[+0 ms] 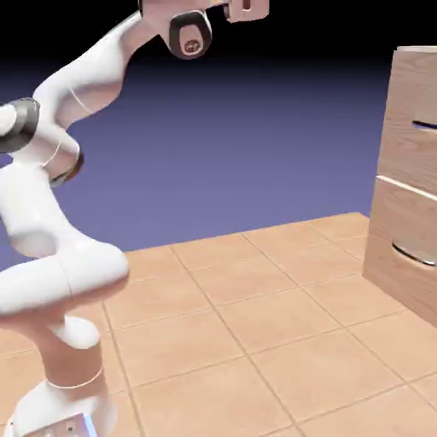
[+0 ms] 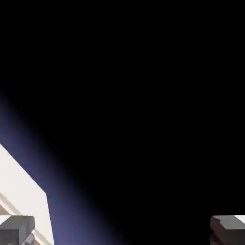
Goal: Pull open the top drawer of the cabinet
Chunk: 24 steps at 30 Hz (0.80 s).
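Basically, going L to R in the exterior view: the white arm (image 1: 60, 230) rose from the lower left, bent up and over w/ its wrist at the top edge, so the claw (image 2: 122, 229) itself was cut off there and only showed in the hand view. That view was mostly black, w/ a blue-violet band and a pale slab at lower left; the two grey fingertips (image 2: 16, 225) sat at opposite bottom corners, i.e. claw spread wide, nothing between the tips. Floor of tan tiles (image 1: 256, 316) ran across the middle, bare btw arm and furniture. Far right stood the cabinet (image 1: 401, 256), partly cropped by the frame edge. Its top drawer (image 1: 408, 128) was the upper wood-grain front, shut flush as far as I could tell, w/ a small dark handle (image 1: 425, 126) near the pic's right edge; the lower front carried a curved silvery handle (image 1: 414, 254). Judging by looks: drawer rigid, prob. slides w/ some drag, not fragile; handle thin and metal, maybe slippery, so best grabbed squarely round the bar. Drawer lay well apart from the claw, off to the right and lower than the wrist, and was absent from the hand view.
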Available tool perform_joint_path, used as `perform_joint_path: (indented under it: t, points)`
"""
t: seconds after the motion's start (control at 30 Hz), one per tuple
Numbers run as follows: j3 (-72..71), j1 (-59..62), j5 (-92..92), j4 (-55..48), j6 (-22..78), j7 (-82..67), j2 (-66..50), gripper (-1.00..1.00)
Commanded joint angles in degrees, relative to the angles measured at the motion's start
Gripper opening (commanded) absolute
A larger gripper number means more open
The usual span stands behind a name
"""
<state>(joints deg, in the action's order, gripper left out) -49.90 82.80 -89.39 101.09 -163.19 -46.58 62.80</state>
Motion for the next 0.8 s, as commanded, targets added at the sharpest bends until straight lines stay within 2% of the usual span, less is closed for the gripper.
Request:
perform_joint_path:
  t: [0.0,0.77]
  points:
    - [-1.2,2.1,-2.2,-1.5,0.3,-2.2,0.8,0.00]
    - [-29.7,49.8,-53.3,-35.7,6.4,-53.1,18.0,0.00]
